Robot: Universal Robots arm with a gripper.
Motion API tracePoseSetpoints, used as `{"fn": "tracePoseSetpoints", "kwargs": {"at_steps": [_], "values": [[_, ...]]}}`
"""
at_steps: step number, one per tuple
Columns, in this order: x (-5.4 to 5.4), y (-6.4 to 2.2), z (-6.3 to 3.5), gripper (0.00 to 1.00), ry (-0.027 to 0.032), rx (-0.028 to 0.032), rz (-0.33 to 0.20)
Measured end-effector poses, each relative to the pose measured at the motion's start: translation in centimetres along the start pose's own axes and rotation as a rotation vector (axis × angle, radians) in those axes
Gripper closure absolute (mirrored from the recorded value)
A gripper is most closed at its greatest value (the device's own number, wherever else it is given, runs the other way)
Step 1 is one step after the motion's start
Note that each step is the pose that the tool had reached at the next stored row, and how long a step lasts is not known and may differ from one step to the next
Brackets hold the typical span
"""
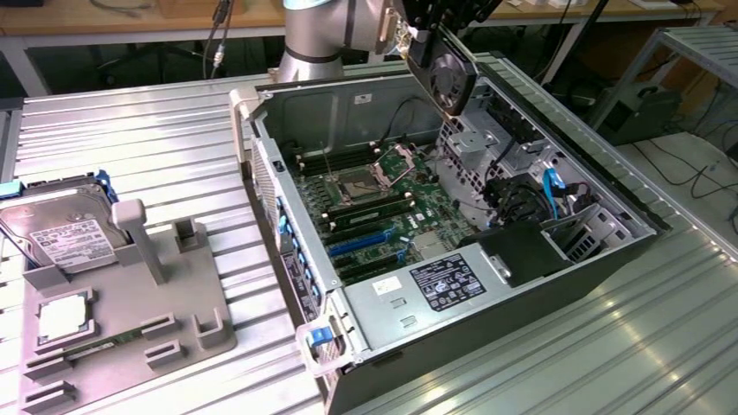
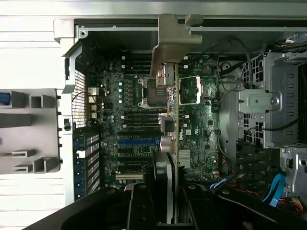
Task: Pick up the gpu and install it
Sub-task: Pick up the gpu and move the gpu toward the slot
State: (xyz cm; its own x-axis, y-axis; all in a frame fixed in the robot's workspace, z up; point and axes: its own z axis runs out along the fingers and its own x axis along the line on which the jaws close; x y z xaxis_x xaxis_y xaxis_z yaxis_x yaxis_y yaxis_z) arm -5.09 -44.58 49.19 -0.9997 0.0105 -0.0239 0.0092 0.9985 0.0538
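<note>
The pincer (image 1: 419, 33) is clenched on the gpu (image 1: 448, 73), hanging above the open computer case (image 1: 334, 112); pickup is done; the card is not yet seated on the motherboard (image 1: 386, 207).

Pincer (image 1: 423, 29), on gpu (image 1: 448, 76), partly off-frame

Exterior view: even overhead room light, moderately bright, soft shadows only. Ribbed metal surface (image 1: 658, 337) throws white glare streaks toward the exterior view's right. Computer case (image 1: 346, 112) inner wall lit plain grey; its drive-bay side drops into shade. gpu (image 1: 448, 73) fan face carries a dull sheen. Wrist view: surface outside the case blown out near-white, ribs barely readable; motherboard (image 2: 129, 120) dim, low contrast, a few small specular glints; gripper (image 2: 168, 191) underexposed, almost a black silhouette.
</note>
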Motion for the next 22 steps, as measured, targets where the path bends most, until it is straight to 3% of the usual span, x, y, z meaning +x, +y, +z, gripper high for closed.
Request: {"fn": "tracePoseSetpoints", "kwargs": {"at_steps": [10,15,22], "values": [[-0.01,0.0,0.05,0.72,0.0092,-0.0041,-0.17],[-0.08,-0.01,0.07,0.72,0.0092,-0.0044,-0.171],[-0.43,0.01,0.33,0.72,0.0053,-0.0025,-0.098]]}}
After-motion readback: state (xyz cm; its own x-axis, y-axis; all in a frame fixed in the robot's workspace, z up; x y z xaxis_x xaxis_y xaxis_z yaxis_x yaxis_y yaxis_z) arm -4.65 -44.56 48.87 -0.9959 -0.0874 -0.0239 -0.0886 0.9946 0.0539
